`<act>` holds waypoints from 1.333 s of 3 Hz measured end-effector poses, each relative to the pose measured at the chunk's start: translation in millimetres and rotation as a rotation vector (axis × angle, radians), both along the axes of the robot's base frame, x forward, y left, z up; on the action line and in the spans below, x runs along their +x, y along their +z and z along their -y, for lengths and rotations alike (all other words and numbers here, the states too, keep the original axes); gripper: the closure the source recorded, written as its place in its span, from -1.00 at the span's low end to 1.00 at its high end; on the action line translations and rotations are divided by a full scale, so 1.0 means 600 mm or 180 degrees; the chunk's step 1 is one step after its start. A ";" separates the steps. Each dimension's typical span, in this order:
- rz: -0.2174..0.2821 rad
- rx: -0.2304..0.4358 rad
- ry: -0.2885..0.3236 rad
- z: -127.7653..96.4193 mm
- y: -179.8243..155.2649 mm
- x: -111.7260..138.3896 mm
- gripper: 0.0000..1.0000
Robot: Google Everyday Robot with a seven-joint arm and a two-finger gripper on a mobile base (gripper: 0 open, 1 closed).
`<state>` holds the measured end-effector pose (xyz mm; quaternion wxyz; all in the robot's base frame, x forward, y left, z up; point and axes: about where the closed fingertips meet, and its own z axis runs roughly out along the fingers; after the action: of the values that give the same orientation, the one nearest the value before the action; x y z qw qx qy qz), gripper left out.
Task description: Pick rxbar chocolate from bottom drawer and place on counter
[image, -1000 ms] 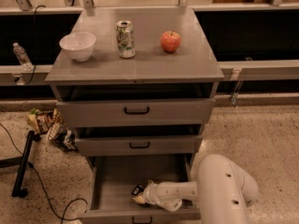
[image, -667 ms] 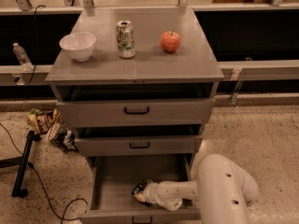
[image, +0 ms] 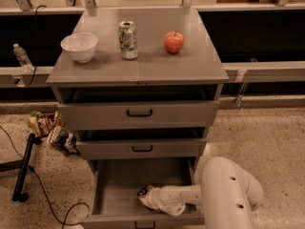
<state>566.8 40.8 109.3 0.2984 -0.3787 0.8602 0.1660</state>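
The bottom drawer (image: pixel 119 182) is pulled out, its grey floor showing. My white arm reaches into it from the right, and the gripper (image: pixel 145 197) is low over the drawer floor at its front middle. A small dark bar with pale print, the rxbar chocolate (image: pixel 143 191), lies right at the gripper's tip, partly hidden by it. The counter (image: pixel 143 66) is the grey cabinet top above.
On the counter stand a white bowl (image: pixel 79 46), a soda can (image: pixel 127 40) and a red apple (image: pixel 174 42). The two upper drawers are slightly open. Snack bags (image: pixel 50 128) and a black stand with cables (image: pixel 24 168) lie on the floor at left.
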 end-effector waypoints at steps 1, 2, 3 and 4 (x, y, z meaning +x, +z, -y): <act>0.0164 0.0133 0.0004 0.007 0.034 0.015 1.00; 0.0459 0.0335 0.0088 0.021 0.113 0.037 1.00; 0.0610 0.0467 0.0100 0.042 0.165 0.042 1.00; 0.0636 0.0534 0.0095 0.068 0.196 0.033 1.00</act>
<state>586.7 0.2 226.7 0.4108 -0.3798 0.8036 0.2033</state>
